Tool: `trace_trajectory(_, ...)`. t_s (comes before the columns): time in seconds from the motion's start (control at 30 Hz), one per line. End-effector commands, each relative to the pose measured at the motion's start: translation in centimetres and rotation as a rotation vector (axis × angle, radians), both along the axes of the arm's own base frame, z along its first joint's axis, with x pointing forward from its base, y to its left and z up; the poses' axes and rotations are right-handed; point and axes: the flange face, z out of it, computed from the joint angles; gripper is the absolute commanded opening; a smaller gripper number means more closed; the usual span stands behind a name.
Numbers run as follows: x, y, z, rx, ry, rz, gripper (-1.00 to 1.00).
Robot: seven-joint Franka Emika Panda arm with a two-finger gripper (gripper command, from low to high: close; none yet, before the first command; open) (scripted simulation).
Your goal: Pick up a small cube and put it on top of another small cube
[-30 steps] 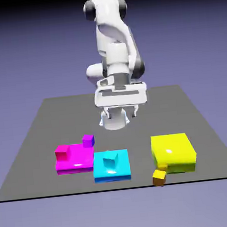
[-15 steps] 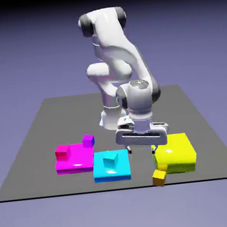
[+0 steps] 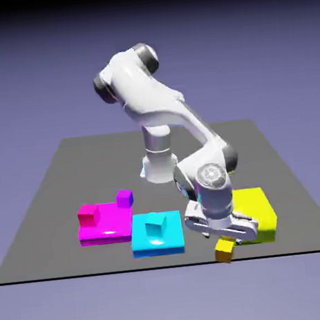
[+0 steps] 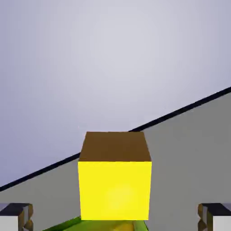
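The small cube (image 3: 224, 252) is orange-yellow and sits at the table's front edge, just in front of the big yellow block (image 3: 255, 208). My gripper (image 3: 226, 240) hangs directly over it, almost touching its top. In the hand view this cube (image 4: 115, 189) fills the lower middle. The gripper (image 4: 115, 220) is open, with a grey fingertip (image 4: 16, 217) far out on each side and both jaws clear of the cube. The other small cube (image 3: 155, 226) is cyan and rests on the flat cyan slab (image 3: 158, 245), to the exterior view's left of my hand.
A magenta slab (image 3: 107, 227) carries a small magenta cube (image 3: 87, 215) and a small purple cube (image 3: 124, 198), left of the cyan slab. The table's front edge (image 3: 167, 265) runs right beside the orange cube, and it crosses the hand view as a dark slanted line (image 4: 180, 110).
The arm has swung down from above the table's middle to the front, toward the exterior view's right, ending just over the orange-yellow cube. The jaws stayed open. No cube moved.
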Motion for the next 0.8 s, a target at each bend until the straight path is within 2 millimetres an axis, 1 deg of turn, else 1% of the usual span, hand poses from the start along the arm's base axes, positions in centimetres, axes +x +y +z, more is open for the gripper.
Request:
trace_trajectory(0.0,-0.6,0.3,-2.4,0.0,0.0,0.0,0.0)
trace_trajectory(0.03,-1.1,0.5,-4.3,0.0,0.0,0.001,0.0)
trace_trajectory(0.07,-1.1,0.5,-4.3,0.0,0.0,0.001,-1.0)
trace_trajectory(0.1,-1.1,0.5,-4.3,0.0,0.0,0.001,-1.0)
trace_trajectory(0.17,0.1,0.0,0.4,0.0,0.0,0.0,-1.0)
trace_trajectory(0.2,0.3,0.0,2.3,0.003,0.005,0.011,-1.0)
trace_trajectory(0.23,-0.3,1.2,1.6,0.018,0.025,0.066,-1.0)
trace_trajectory(0.27,-0.6,1.0,1.3,0.012,0.021,0.064,-1.0)
trace_trajectory(0.43,-1.7,-6.7,2.9,-0.054,0.041,-0.329,-1.0)
trace_trajectory(0.57,-3.1,-13.3,4.9,-0.092,0.039,-0.674,-1.0)
trace_trajectory(0.67,-4.8,-18.5,6.8,-0.107,0.028,-0.948,-1.0)
trace_trajectory(0.77,-7.8,-24.6,8.4,-0.114,0.025,-1.259,-1.0)
